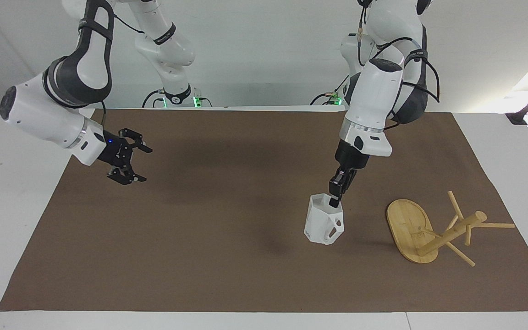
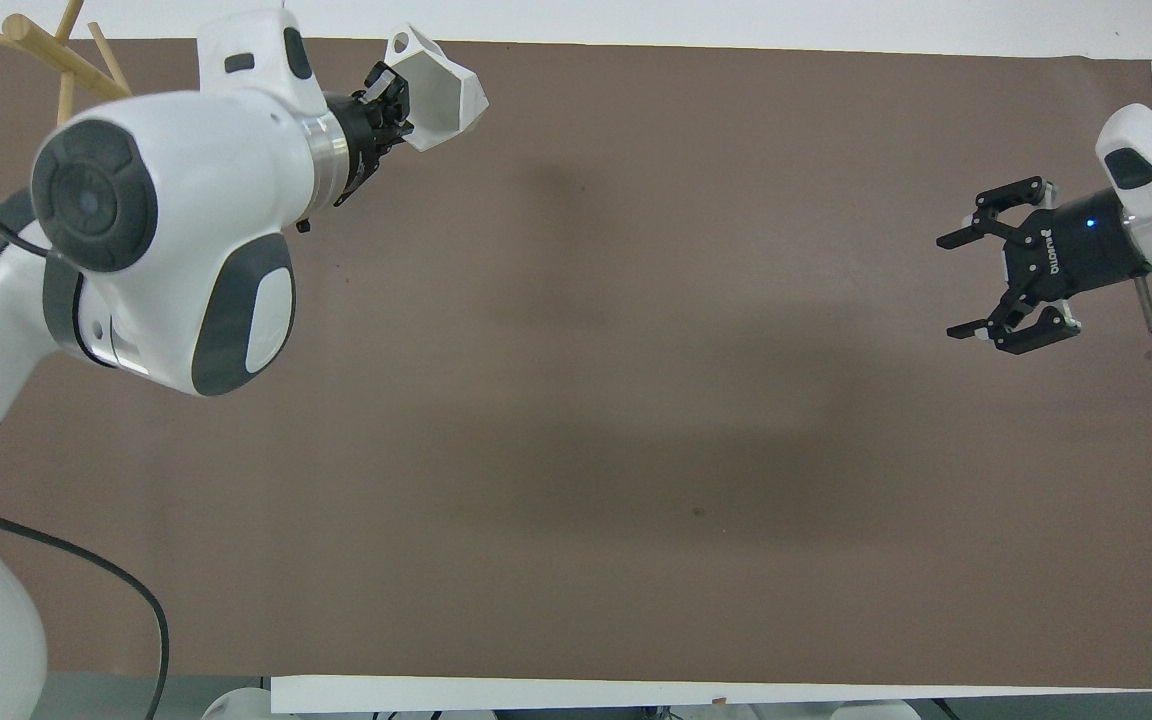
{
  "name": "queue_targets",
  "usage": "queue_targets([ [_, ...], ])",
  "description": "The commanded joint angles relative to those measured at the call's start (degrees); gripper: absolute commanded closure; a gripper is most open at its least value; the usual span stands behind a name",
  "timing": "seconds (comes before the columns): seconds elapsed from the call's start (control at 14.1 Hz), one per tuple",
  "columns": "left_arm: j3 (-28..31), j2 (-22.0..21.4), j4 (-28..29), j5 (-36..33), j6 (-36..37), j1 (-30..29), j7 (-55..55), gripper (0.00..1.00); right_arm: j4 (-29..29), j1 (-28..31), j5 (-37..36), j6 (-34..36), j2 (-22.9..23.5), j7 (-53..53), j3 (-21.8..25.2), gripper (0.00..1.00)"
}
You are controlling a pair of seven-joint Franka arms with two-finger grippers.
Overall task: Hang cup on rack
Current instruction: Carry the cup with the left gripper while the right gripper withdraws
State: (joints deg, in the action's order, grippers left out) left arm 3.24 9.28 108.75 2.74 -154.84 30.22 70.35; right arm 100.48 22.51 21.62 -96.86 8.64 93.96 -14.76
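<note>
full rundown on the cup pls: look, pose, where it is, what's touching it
The cup is a small white faceted mug with angular sides, matte like plastic or ceramic, and an angular open loop handle facing the rack. It is roughly upright, slightly tilted, mouth up, over the brown mat beside the rack's base. The left gripper pinches its rim from above. Its base hangs well clear of the mat.

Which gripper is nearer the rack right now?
Left. The left gripper, shut on the cup, is beside the rack; the right gripper hangs open at the table's other end.
</note>
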Motion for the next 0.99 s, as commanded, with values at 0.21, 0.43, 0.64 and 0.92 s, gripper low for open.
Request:
queue_targets([
  [0.21,-0.3,-7.9,24.8,0.2,-32.0,-6.7,-2.4,1.00,-11.2,-2.9,-19.1,5.5,-0.3,-19.6,-0.7,0.00],
  [0.43,-0.3,-5.0,27.0,-2.2,-39.8,-9.4,-2.6,1.00,-12.8,-2.8,-21.1,8.3,-3.5,-38.9,-0.5,0.00],
  [0.64,-0.4,-3.6,27.0,-4.9,-41.8,-12.3,-2.4,1.00,-17.6,-3.1,-24.9,15.4,-4.2,-52.8,-0.6,0.00],
  [0.92,-0.7,-1.9,26.6,-7.8,-41.9,-16.0,-2.3,1.00,-19.1,-2.9,-23.9,23.1,-7.5,-76.9,-0.4,0.00],
])
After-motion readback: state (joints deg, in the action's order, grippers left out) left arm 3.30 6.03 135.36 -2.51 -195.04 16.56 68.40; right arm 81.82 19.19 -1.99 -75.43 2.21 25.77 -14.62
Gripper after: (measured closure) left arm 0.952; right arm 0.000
